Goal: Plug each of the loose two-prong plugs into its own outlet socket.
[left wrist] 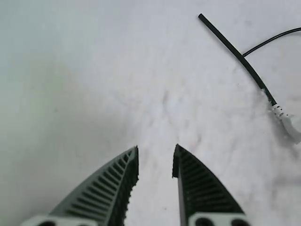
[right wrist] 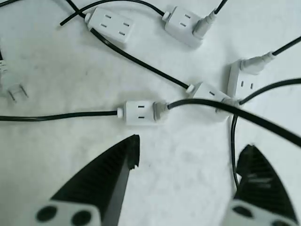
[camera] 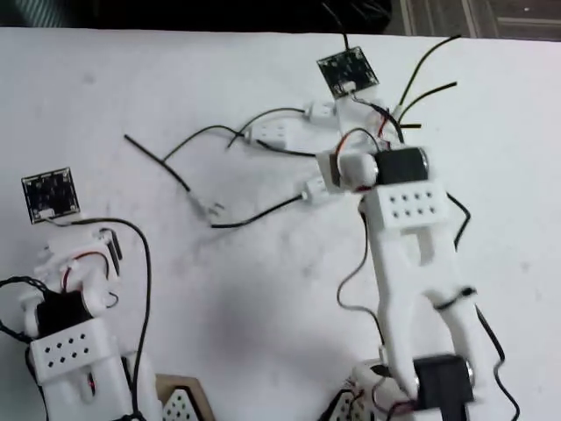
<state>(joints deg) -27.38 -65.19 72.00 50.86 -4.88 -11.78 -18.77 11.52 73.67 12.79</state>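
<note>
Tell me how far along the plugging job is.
Partly done. Several sockets already hold plugs, such as the middle socket. In hand: nothing; the right gripper hovers open above the sockets, and the left gripper is open over bare table. Left: one loose plug lies prongs bare, and the empty socket awaits it.

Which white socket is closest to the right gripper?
The socket just ahead of the open right gripper, with a black cord at each end. The other sockets lie farther off, beyond it.
</note>
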